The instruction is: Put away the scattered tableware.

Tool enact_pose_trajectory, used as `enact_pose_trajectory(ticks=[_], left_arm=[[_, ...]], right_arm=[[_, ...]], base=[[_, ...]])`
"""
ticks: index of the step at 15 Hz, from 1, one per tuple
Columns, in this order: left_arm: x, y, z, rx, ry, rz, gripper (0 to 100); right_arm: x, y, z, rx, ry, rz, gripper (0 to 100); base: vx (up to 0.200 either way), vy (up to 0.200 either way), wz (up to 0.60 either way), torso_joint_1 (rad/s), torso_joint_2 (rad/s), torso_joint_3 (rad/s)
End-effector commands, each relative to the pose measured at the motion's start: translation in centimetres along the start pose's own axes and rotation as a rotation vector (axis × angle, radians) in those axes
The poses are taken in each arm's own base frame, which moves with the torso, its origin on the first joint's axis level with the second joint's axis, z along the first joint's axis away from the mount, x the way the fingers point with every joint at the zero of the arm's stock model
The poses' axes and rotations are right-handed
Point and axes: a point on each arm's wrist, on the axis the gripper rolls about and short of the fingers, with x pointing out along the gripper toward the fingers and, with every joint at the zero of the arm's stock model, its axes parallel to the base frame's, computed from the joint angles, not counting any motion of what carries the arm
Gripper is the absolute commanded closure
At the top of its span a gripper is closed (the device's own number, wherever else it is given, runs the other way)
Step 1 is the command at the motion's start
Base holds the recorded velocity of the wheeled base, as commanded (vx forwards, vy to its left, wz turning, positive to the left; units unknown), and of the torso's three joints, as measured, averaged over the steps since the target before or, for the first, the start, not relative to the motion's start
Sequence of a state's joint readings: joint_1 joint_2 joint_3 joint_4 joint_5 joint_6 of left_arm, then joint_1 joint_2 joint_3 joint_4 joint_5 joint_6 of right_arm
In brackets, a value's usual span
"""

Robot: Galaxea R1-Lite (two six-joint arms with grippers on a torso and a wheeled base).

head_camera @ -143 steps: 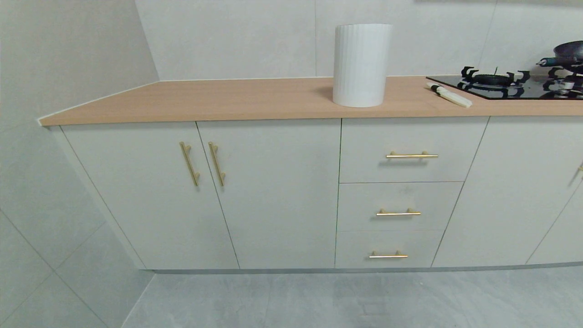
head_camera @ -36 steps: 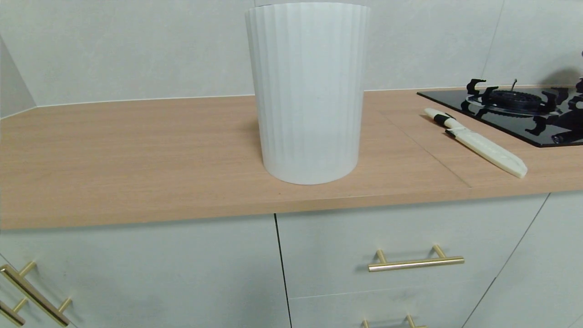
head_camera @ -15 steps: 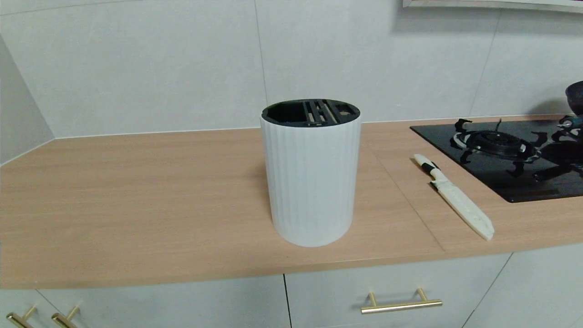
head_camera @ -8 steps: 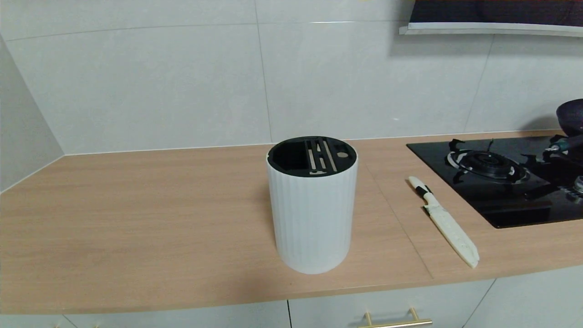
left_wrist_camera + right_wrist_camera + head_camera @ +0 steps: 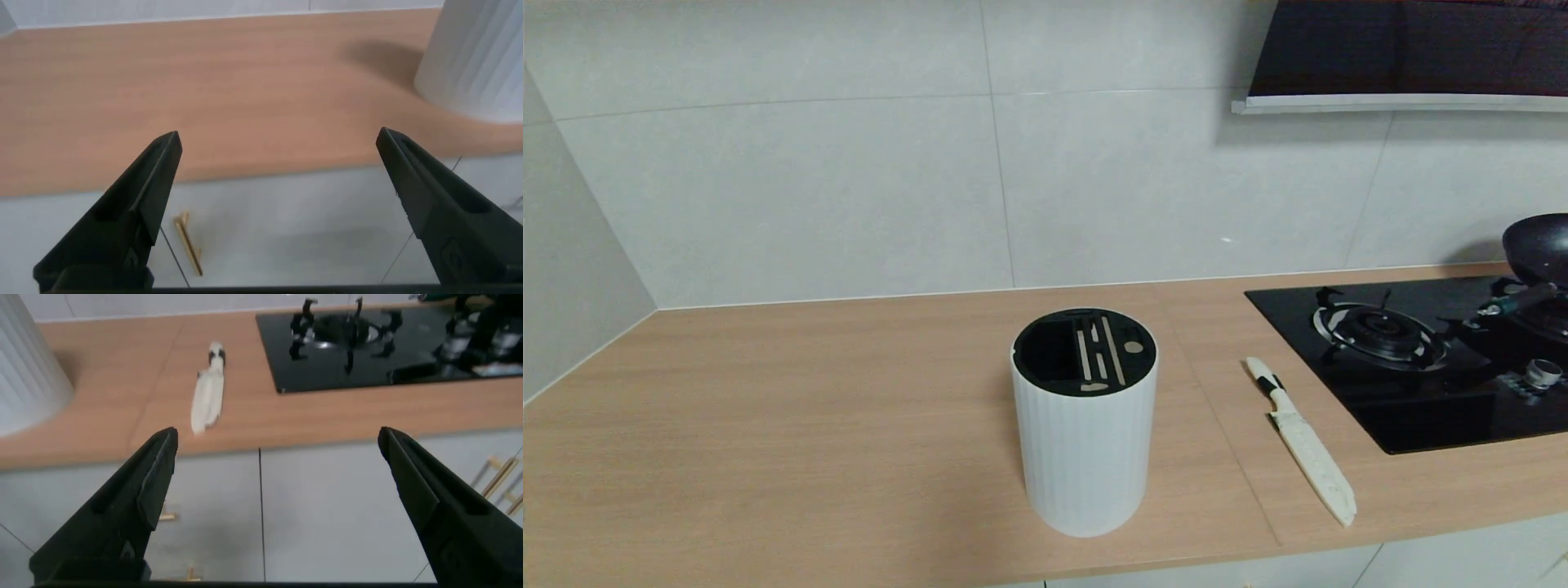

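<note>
The knife [image 5: 1300, 441] lies flat on the countertop [image 5: 768, 425], to the right of the white ribbed holder [image 5: 1085, 457] and left of the black hob [image 5: 1413, 384], apart from both. Its long axis runs mostly far to near and slants a little to the right. The handle, with its dark band, is at the far end, and the blade tip comes close to the counter's front edge. The right gripper [image 5: 278, 506] hangs out in front of that edge, before the cabinet fronts [image 5: 343, 482], with its fingers spread wide and holding nothing. From there the knife lies ahead on the counter, tip end nearest. The left gripper [image 5: 278, 212], equally wide and empty, faces the bare counter left of the holder, so the holder stands between it and the knife. The right arm is judged clearly the nearer. A likely pickup would have it come forward over the edge, reach past the blade and close across the long axis at the far handle. The blade could then go into the holder's slotted top.
</note>
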State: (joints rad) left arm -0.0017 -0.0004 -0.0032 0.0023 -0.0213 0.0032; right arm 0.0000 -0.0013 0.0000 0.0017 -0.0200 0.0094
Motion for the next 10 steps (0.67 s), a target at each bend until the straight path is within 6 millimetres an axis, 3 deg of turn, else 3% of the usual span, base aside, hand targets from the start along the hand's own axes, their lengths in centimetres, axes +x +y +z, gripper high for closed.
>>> enact_pose_trajectory(ticks=[1,6,10], left_arm=[[0.0,0.0,-0.01,0.0,0.001,0.0,0],[0.0,0.0,-0.01,0.0,0.001,0.0,0],[0.0,0.0,-0.01,0.0,0.001,0.0,0]], right_arm=[[0.01,0.0,0.0,0.0,0.001,0.0,0],[0.01,0.0,0.0,0.0,0.001,0.0,0],[0.01,0.0,0.0,0.0,0.001,0.0,0]], base=[[0.0,0.0,0.0,0.251,-0.56,-0.315],[0.0,0.0,0.0,0.275,-0.58,-0.318],[0.0,0.0,0.0,0.205,-0.42,-0.223]])
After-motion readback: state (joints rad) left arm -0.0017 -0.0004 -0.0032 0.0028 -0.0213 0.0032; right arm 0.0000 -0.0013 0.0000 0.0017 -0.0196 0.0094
